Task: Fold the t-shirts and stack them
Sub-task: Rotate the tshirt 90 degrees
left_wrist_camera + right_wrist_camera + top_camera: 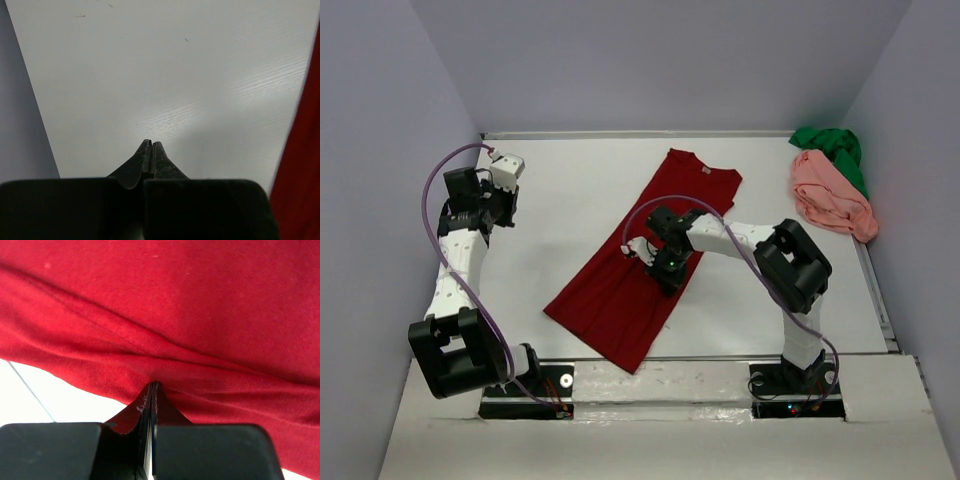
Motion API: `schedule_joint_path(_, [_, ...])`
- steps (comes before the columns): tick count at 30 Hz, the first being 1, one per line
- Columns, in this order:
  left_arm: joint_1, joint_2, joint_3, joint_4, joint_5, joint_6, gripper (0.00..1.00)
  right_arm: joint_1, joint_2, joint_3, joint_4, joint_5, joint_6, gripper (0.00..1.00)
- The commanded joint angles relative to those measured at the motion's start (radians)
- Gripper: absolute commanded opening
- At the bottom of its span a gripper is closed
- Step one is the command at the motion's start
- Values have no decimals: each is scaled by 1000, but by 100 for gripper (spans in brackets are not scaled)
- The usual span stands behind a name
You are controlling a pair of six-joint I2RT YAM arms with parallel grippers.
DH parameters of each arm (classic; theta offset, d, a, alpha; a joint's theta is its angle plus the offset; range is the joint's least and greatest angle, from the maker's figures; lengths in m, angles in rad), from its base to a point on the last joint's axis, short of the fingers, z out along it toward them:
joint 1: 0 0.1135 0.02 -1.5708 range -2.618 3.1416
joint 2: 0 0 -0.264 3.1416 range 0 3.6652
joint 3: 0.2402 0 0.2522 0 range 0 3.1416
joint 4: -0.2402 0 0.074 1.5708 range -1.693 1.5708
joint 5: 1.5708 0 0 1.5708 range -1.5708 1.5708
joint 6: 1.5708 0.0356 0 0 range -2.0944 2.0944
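A dark red t-shirt (pixel 620 290) lies as a long narrow strip across the middle of the table, collar toward the back. My right gripper (pixel 666 278) is over its right edge; in the right wrist view its jaws (pixel 153 385) are shut, tips against the red cloth (pixel 200 315). A salmon pink t-shirt (pixel 830 195) lies crumpled at the back right, with a bright green t-shirt (pixel 835 148) bunched behind it. My left gripper (pixel 503 195) hangs at the left, shut and empty (pixel 151 143) above bare table, with the red shirt's edge (pixel 305 160) to its right.
The white table (pixel 560 210) is enclosed by grey walls (pixel 380 150) on the left, back and right. Both arm bases sit on a strip at the near edge (pixel 660 385). A purple cable loops over each arm.
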State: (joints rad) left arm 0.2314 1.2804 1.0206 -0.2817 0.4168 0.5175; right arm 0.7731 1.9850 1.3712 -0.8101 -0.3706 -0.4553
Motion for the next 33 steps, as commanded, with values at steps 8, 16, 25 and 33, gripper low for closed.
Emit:
schedule_joint_path(8, [5, -27, 7, -13, 92, 4, 0, -92, -61, -193, -54, 274, -34, 0])
schedule_joint_path(16, [-7, -26, 9, -22, 109, 9, 0, -103, -153, -149, -142, 262, -26, 0])
schedule_joint_path(25, [-10, -38, 6, -34, 123, 19, 0, -103, -227, -38, -271, 233, -20, 0])
schedule_joint_path(33, [-20, -18, -4, -37, 162, 29, 0, -116, -354, 232, -206, 353, 9, 0])
